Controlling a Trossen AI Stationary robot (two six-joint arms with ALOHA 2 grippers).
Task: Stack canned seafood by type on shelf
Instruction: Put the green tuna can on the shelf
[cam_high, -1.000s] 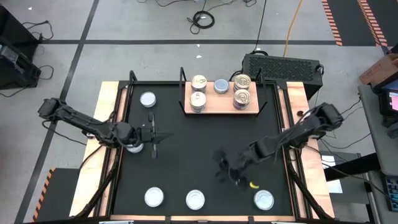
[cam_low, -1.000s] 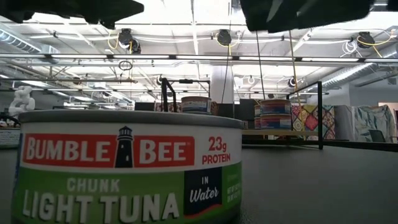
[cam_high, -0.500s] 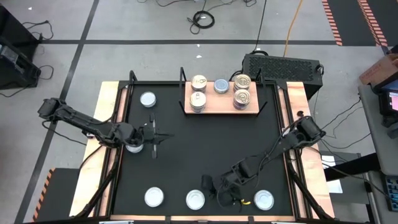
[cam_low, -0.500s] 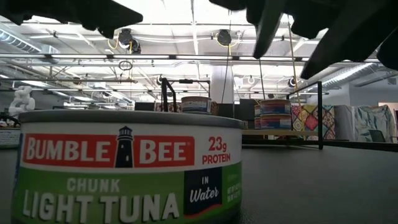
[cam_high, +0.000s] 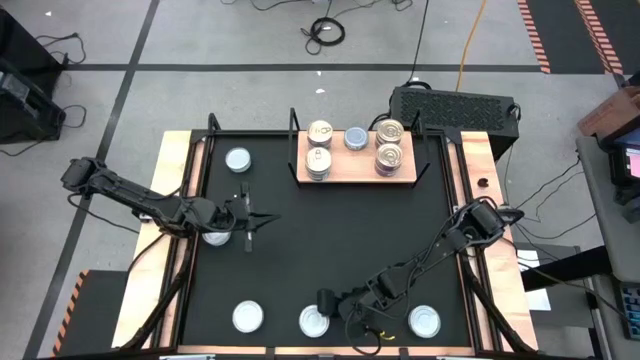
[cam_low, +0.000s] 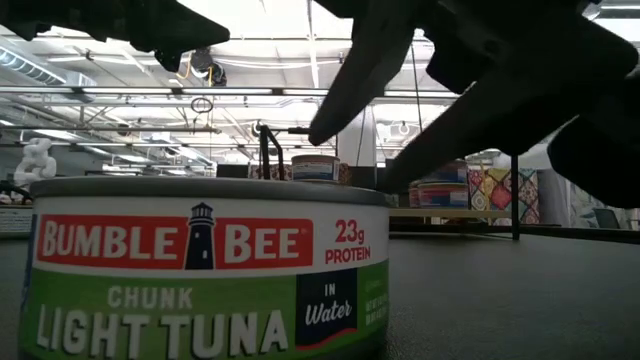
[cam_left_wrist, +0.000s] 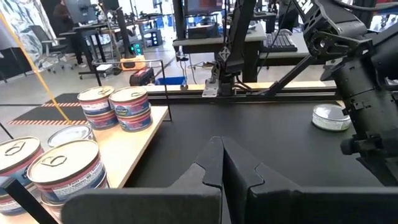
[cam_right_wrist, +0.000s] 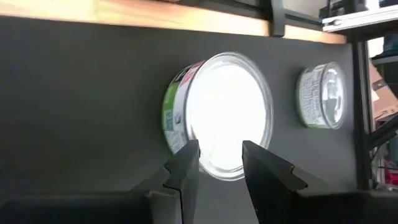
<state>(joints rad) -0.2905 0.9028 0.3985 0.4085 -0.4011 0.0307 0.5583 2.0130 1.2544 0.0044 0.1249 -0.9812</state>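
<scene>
Three flat tins stand along the mat's near edge: a left tin (cam_high: 247, 317), a middle tin (cam_high: 313, 320) and a right tin (cam_high: 424, 321). The low view shows the middle tin (cam_low: 200, 270) close up, with a green tuna label. My right gripper (cam_high: 322, 302) is open just above this tin's white top (cam_right_wrist: 227, 112), and its fingers (cam_low: 350, 90) slant down over it without clearly touching. My left gripper (cam_high: 247, 216) is shut over the mat's left part, beside another tin (cam_high: 215, 236). The light-wood shelf (cam_high: 345, 175) at the far side carries several tins, some of them stacked.
One more tin (cam_high: 238, 159) stands at the mat's far left. Thin black posts (cam_high: 292, 125) rise at the shelf's edges. In the right wrist view a further tin (cam_right_wrist: 323, 96) lies beyond the middle one, near the wooden table border (cam_right_wrist: 124, 15). Bare mat (cam_high: 330, 230) lies between the arms.
My right gripper has moved toward the table's near edge and to the left, coming down over the middle near tin. In the low view its fingers have dropped from the picture's top to just above the tin. The tins have stayed in place.
</scene>
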